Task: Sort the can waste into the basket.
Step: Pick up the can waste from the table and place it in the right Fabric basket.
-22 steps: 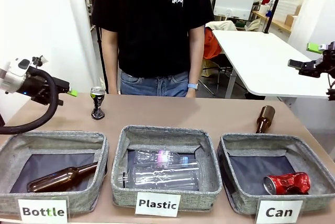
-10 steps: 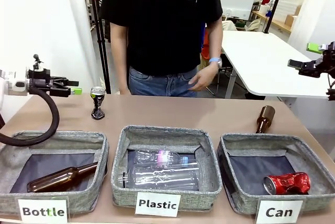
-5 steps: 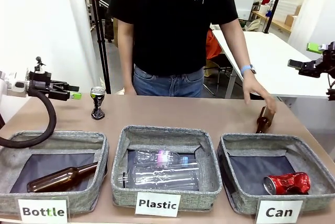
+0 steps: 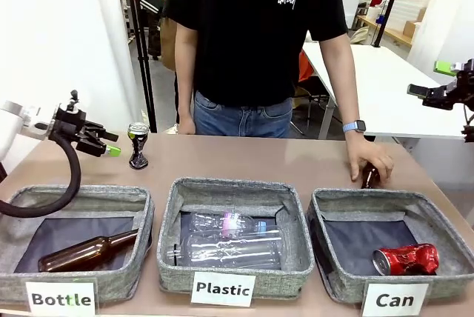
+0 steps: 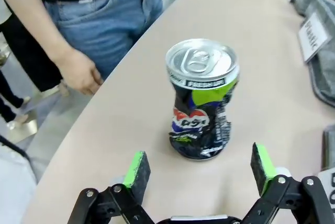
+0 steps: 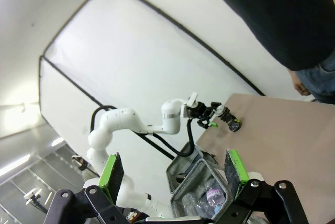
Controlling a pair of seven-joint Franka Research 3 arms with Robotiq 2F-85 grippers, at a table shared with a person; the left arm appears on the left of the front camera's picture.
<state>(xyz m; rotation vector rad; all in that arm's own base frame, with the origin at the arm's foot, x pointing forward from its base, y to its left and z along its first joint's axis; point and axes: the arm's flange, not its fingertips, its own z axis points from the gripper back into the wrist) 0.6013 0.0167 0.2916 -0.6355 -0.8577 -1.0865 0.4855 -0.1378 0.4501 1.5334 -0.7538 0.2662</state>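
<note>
The left gripper [image 5: 199,164] is hovering, jaws spread wide, just beside the black can [image 5: 201,101], which is standing upright on the table [image 4: 244,158] behind the "Bottle" bin [image 4: 74,198]. The red can [image 4: 406,258] is lying inside the basket [image 4: 337,276]. The right gripper [image 4: 431,80] is hanging raised at the right, jaws spread, empty.

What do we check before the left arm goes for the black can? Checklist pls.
1. Left claw open: ok.
2. Black can upright, centred ahead of the pads, not yet between them: ok.
3. Can basket has room beside the red can: ok.
4. Drop path free: not ok, person's hand rests on the brown bottle at that basket's far rim.
5. Right claw open, raised off to the side: ok.
</note>
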